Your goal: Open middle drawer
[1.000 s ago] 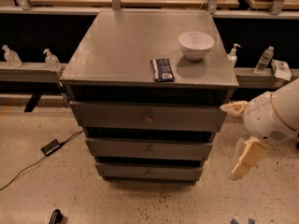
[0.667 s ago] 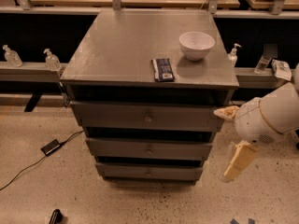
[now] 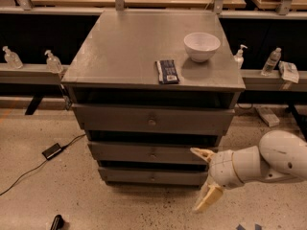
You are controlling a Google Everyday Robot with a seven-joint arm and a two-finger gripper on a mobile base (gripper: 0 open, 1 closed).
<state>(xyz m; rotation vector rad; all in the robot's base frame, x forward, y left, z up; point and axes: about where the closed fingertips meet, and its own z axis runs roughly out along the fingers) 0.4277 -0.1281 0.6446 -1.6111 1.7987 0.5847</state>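
The grey cabinet holds three drawers stacked one above another. The middle drawer has a flat dull-grey front with a small round knob at its centre and sits closed. The taller top drawer is above it and the narrowest bottom drawer below. My gripper is at the lower right of the cabinet, in front of the right end of the middle and bottom drawers. Its two tan fingers are spread apart, one high and one low, holding nothing.
A white bowl and a dark flat packet lie on the cabinet top. Spray bottles stand on rails at both sides. A black adapter with cable lies on the floor at left.
My arm has moved left and down, bringing the gripper closer to the cabinet's lower right front. The drawers have not moved.
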